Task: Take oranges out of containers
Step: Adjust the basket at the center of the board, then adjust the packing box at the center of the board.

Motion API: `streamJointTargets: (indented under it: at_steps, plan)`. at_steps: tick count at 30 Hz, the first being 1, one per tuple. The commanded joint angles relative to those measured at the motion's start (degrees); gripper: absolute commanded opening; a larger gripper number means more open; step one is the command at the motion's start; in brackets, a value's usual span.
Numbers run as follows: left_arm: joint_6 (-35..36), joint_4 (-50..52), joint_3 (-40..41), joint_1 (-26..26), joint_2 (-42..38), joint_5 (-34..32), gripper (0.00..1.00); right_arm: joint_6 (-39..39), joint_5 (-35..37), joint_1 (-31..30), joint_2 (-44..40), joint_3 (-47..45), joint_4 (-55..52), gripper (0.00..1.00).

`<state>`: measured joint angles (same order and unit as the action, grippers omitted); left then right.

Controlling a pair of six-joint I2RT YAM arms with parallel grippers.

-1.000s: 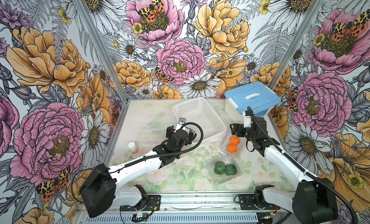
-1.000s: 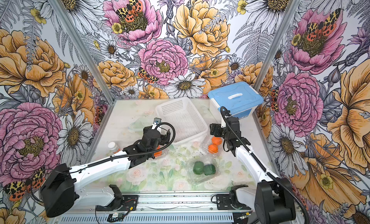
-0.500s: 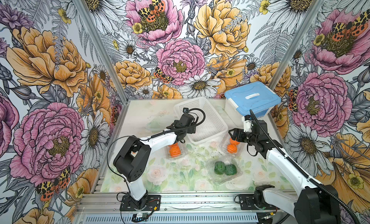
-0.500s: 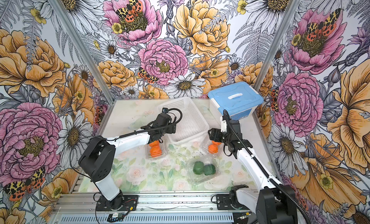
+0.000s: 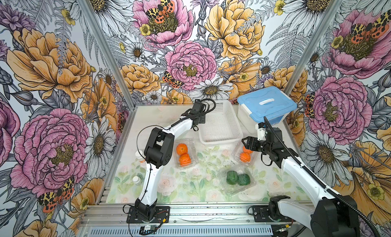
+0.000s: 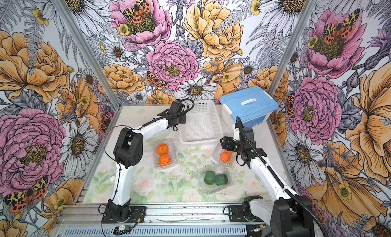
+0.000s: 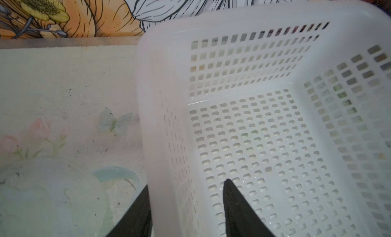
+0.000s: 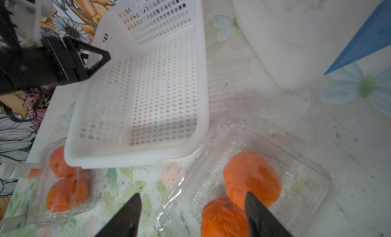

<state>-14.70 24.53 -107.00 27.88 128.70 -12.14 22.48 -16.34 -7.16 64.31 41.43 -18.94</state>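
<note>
Two oranges lie in the left clear container. Two more oranges sit in the right container, and two dark green ones in the front container. My right gripper hangs open just above the right container, one fingertip over an orange, holding nothing. My left gripper straddles the left wall of the white basket, jaws half closed; the outer finger touches the wall and a gap shows at the inner finger.
The white perforated basket stands at the back middle. Beside it on the right is the white tub with blue lid. Two small white bottles lie near the left edge, to the left of the left arm.
My left arm has swung from above the left container back to the basket's left wall, and its jaws have narrowed round it. The right gripper has edged over its container.
</note>
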Motion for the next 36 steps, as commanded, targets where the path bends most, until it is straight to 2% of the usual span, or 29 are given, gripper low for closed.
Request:
streamJointTargets:
  at_steps: [1,3,5,6,9,11,13,18,25,30,34,36]
  plan:
    - [2.0,5.9,-7.3,-2.0,2.5,0.6,0.49,-0.4,0.5,0.1,0.2,0.2,0.0,0.75]
    - [2.4,8.2,-10.4,-2.9,3.3,0.5,0.53,-0.7,-1.3,0.0,0.0,0.3,0.0,0.75]
    - [4.1,8.4,-10.0,-3.1,1.4,-2.5,0.67,-0.3,-2.2,-0.2,-2.1,-0.1,-0.1,0.75]
    - [5.6,8.3,-8.8,-2.6,-0.3,-5.3,0.71,0.4,-1.6,-0.8,-3.9,-0.4,0.0,0.75]
    - [10.2,8.1,-4.5,-0.1,-6.3,-14.4,0.77,1.9,1.9,-3.6,-8.9,-1.1,0.0,0.78]
    - [11.5,7.1,0.1,1.7,-10.8,-18.0,0.81,2.8,2.3,-5.7,-10.7,-1.1,0.0,0.78]
    - [11.9,4.3,6.8,3.6,-16.6,-20.8,0.91,3.7,1.8,-8.0,-11.0,-1.0,0.0,0.78]
    - [8.7,-1.0,25.7,7.7,-33.8,-23.1,0.92,4.2,2.1,-16.4,-7.9,0.0,0.0,0.77]
    - [-2.7,-1.9,52.5,8.9,-57.0,-17.6,0.91,3.4,2.4,-26.5,1.1,5.2,0.1,0.70]
    - [-10.0,0.6,66.4,7.1,-70.6,-15.4,0.87,3.5,3.8,-31.6,6.6,9.0,0.7,0.65]
    - [-15.0,-0.4,72.7,1.5,-76.0,-6.6,0.77,5.0,0.9,-33.2,11.2,10.8,3.3,0.60]
    - [-16.1,-1.3,74.9,0.2,-77.5,-4.5,0.74,5.9,-0.5,-33.9,13.3,11.5,5.2,0.59]
